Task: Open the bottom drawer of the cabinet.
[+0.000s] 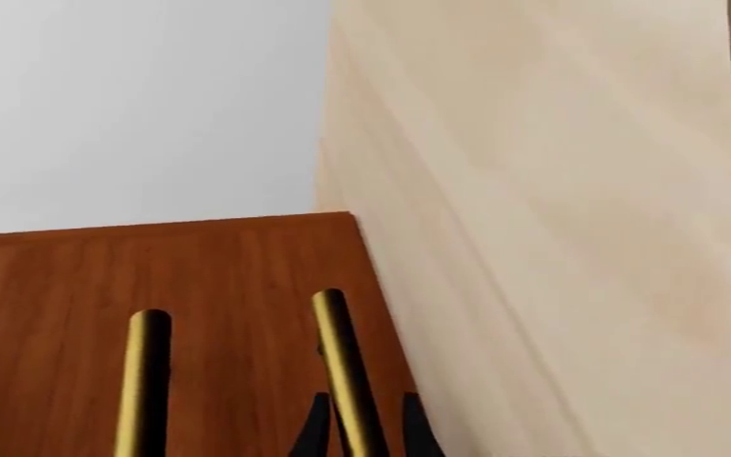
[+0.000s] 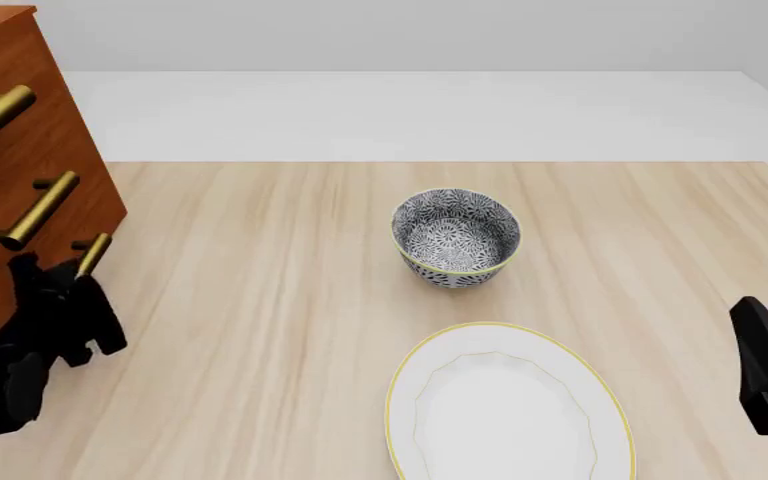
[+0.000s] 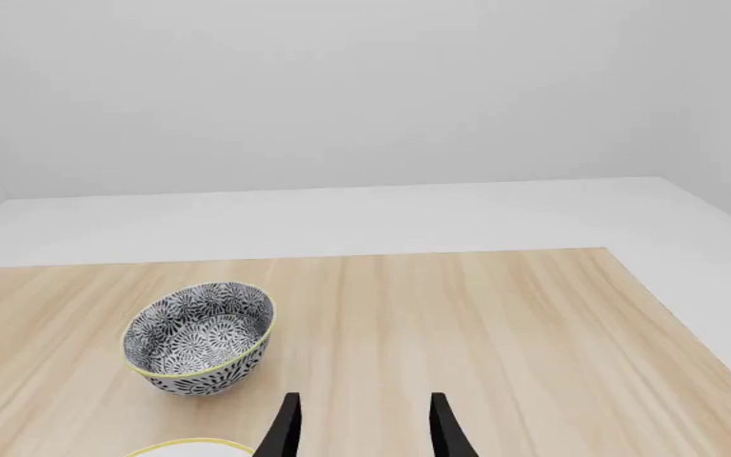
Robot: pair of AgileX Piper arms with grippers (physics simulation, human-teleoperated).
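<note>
Left claw [image 2: 85, 282] straddling bottom drawer [image 2: 37, 262] handle [image 2: 92, 254]; right claw [image 3: 359, 428] parted.

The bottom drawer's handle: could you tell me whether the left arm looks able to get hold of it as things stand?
Probably yes: the left gripper already sits at the bottom drawer's handle, its fingers either side of the bar.

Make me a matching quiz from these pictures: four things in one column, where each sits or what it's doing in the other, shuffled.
1. bowl
2. plate
3. left end effector
4. cabinet

a. at the lowest brass handle
b. table's left edge
c. mid-table, beyond the plate
d. near edge, white with a gold rim

Pairs: 1-c, 2-d, 3-a, 4-b
</note>
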